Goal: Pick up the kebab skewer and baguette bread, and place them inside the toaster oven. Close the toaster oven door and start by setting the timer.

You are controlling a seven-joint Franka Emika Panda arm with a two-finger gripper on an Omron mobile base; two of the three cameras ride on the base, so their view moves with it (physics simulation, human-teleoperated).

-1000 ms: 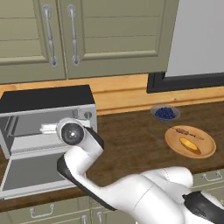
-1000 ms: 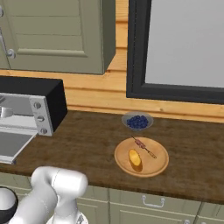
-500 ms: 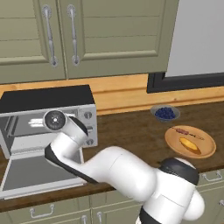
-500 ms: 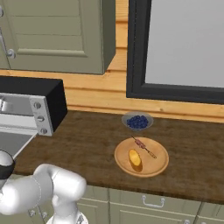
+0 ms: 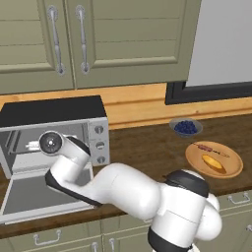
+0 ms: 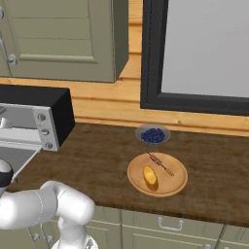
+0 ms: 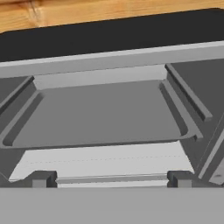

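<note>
The white robot arm with dark joints (image 5: 123, 189) bends left across the front of the dark wood-grain counter (image 6: 97, 160), its wrist raised before the mouth of the boxy silver toaster oven with a black top (image 5: 59, 110). In the hand view the two small dark finger tips (image 7: 41, 178) stand spread wide at opposite sides, with nothing between them, facing straight into the oven's cavity, where a shallow grey tray (image 7: 100, 113) sits on the side rails. The wide grey glass toaster oven door in its silver frame (image 5: 29, 194) lies dropped flat toward the counter edge, under the arm. Three round knobs (image 5: 100, 145) run down the oven's right panel.

Well apart to the right, a round wooden plate (image 6: 158, 187) holds the small golden yellow-orange baguette bread (image 6: 150, 177) and, just beside it on the far side, the thin kebab skewer with reddish-brown meat chunks (image 6: 159, 163). Just behind the plate stands a small grey bowl of blueberries (image 6: 152, 134). Beyond, pale wood panelling meets olive-green cabinet doors (image 5: 128, 39) and a dark-framed window (image 6: 204, 53).
</note>
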